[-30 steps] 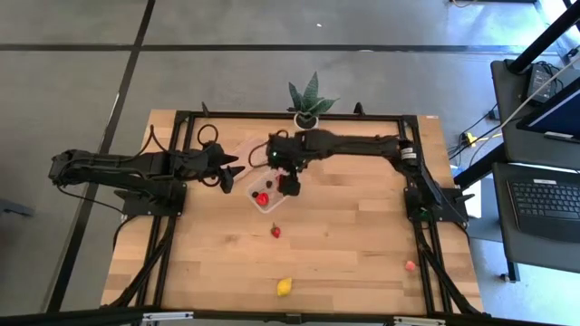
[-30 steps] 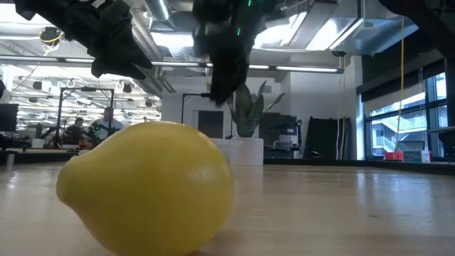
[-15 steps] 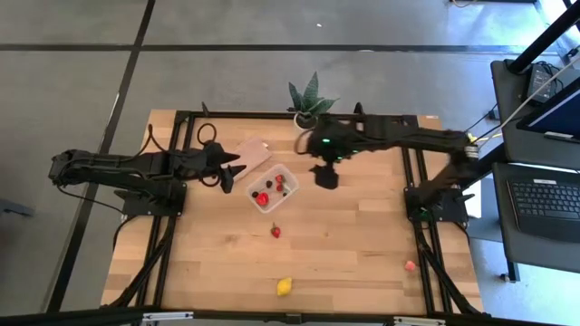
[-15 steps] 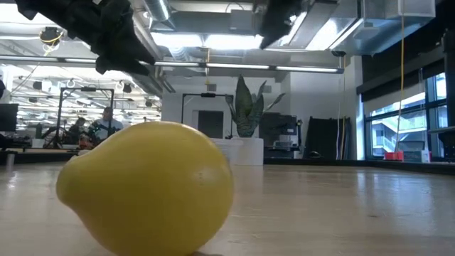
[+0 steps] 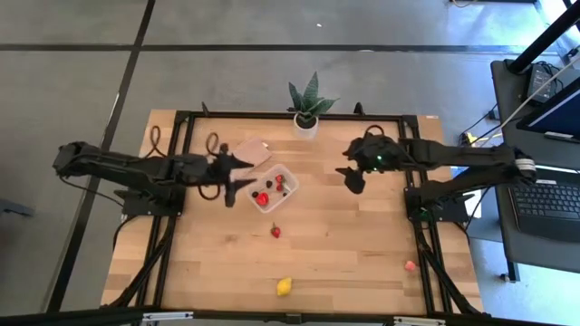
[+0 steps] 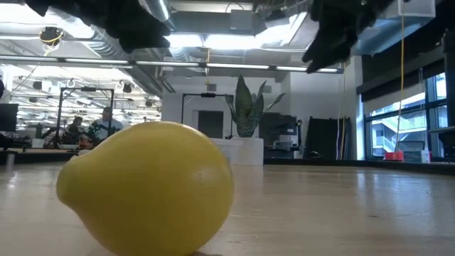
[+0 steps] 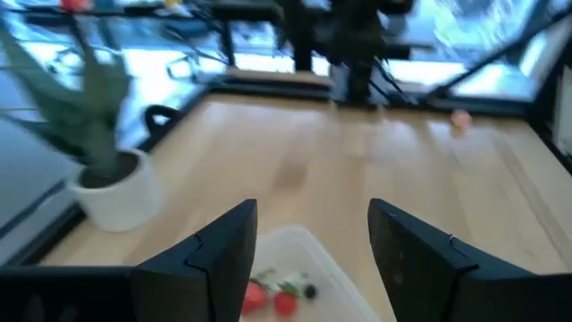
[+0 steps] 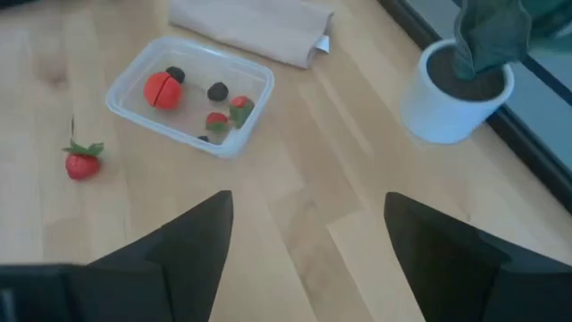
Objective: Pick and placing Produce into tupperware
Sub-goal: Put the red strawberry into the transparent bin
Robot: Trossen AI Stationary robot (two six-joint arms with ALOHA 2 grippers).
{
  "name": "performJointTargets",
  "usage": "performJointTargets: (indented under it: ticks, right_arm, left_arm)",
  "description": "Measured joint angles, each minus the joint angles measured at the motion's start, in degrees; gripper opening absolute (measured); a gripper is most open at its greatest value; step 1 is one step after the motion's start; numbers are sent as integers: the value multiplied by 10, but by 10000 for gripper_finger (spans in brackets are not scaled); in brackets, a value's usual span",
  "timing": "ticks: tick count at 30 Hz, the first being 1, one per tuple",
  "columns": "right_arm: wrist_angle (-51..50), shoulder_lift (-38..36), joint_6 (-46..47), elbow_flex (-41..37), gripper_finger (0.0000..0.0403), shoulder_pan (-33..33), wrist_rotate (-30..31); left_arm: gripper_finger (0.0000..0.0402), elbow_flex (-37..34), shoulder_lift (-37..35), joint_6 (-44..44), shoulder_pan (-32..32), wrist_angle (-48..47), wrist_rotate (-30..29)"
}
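The clear tupperware stands on its base on the table, left of centre. It holds a red round piece, a strawberry piece and dark berries. One strawberry lies on the wood just nearer than it. The lemon rests near the near edge and fills the low view. A small pink-red piece lies at the near right. My left gripper hovers open at the tupperware's left rim. My right gripper hangs open over bare wood to its right.
A potted green plant in a white pot stands at the far edge. A flat tan piece lies just beyond the tupperware. Black frame rails run along the table's sides. Bare wood lies between the tupperware and my right gripper, and toward the near edge.
My right gripper has drawn back from above the tupperware toward the table's right edge, and its arm has swung that way. My left gripper has edged right, closer to the tupperware. The tupperware and the loose pieces have stayed where they were.
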Motion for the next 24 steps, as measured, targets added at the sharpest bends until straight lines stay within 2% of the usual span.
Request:
performJointTargets:
  ticks: [6,11,13,18,24]
  right_arm:
    - [13,-34,30,-45,293,0,1]
    - [13,-35,28,-48,293,0,1]
    - [12,-35,27,-48,293,0,1]
    - [12,-35,-3,-48,293,0,0]
    - [12,-35,-22,-48,293,0,0]
  left_arm:
    - [207,94,121,45,-85,-60,-36]
    - [207,211,236,85,-148,-131,-162]
    - [207,247,266,79,-162,-134,-185]
    - [207,301,310,42,-180,-137,-185]
    - [207,312,332,37,-190,-237,-103]
